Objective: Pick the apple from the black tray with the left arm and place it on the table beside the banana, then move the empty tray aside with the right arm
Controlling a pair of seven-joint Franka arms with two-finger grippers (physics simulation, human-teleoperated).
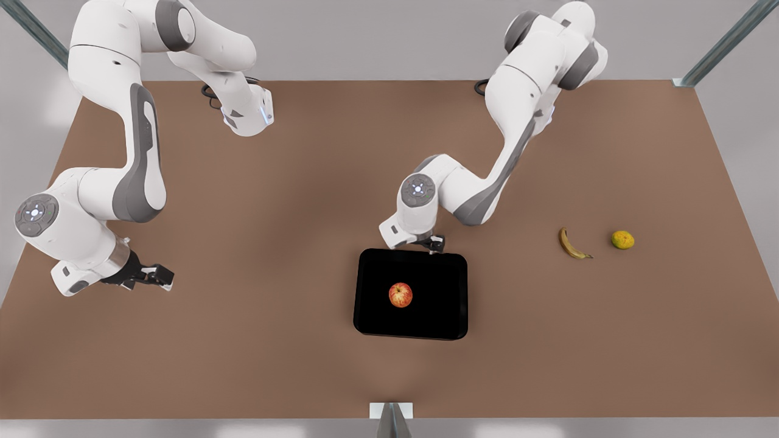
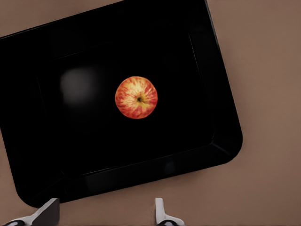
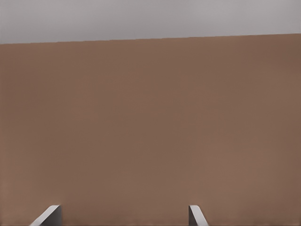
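On the front view's left, the right gripper (image 1: 163,275) hangs low over bare table (image 1: 261,365), well apart from everything else. In its wrist view the fingers (image 3: 48,215) are spread wide with nothing between them; just their tips enter the picture, with brown tabletop running to a straight far edge and grey wall beyond. Open room lies all around this gripper.

At centre, the tray (image 1: 371,316) lies flat on the table, the apple (image 1: 400,295) sitting upright near its middle, clear of every rim. The left gripper (image 1: 436,246) hovers at the tray's far edge, its body mostly hidden under the wrist, so the front view tells little of the fingers. The left wrist view shows the fingers (image 2: 160,213) parted and empty, cut off by the frame, with the tray (image 2: 225,141) ahead of them and the apple (image 2: 136,97) well beyond the tips. Two tray corners run out of that picture.

On the front view's right, the banana (image 1: 572,244) lies on the table, well apart from the tray, with a yellow-green round fruit (image 1: 622,239) near it on the far side. Bare tabletop spans the gap between tray and banana.
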